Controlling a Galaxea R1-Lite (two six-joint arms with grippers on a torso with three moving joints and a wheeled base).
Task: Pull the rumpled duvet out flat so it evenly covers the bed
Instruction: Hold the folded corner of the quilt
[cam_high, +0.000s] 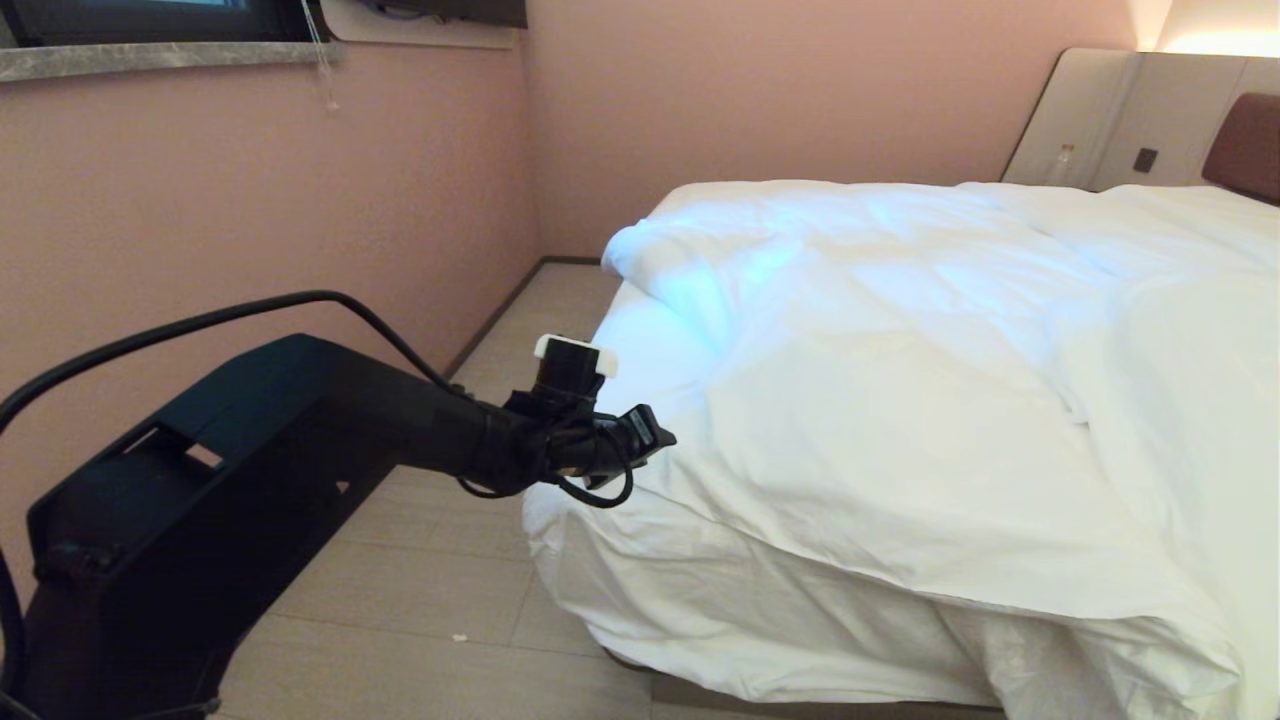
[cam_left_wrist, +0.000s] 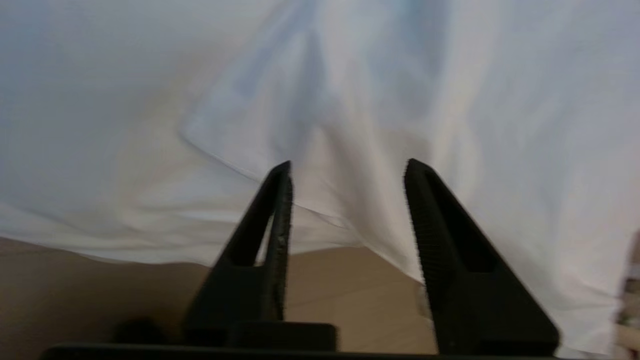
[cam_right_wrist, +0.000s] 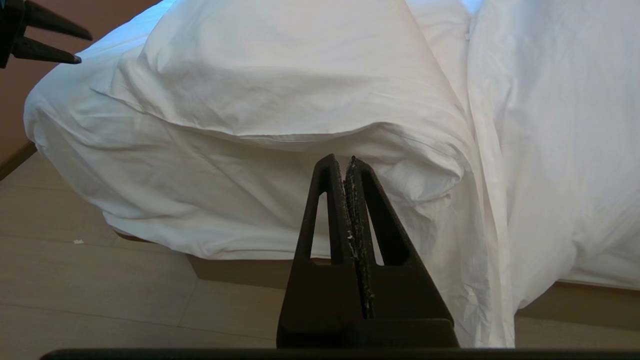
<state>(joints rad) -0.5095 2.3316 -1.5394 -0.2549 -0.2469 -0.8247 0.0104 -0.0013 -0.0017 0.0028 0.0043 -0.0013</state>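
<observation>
the left gripper (cam_left_wrist: 347, 175) is open with nothing in it, just by the bed (cam_high: 700, 640) corner. the big white duvet (cam_high: 900, 400) lies rumpled on the bed. the right gripper (cam_right_wrist: 345, 162) is pressed shut and empty.

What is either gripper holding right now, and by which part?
Nothing. The left gripper is open beside the duvet corner; the right gripper is shut on nothing.

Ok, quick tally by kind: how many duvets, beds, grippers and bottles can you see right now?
Duvet: 1
Bed: 1
Grippers: 2, left gripper and right gripper
Bottle: 1, beside the headboard
Total: 5
</observation>
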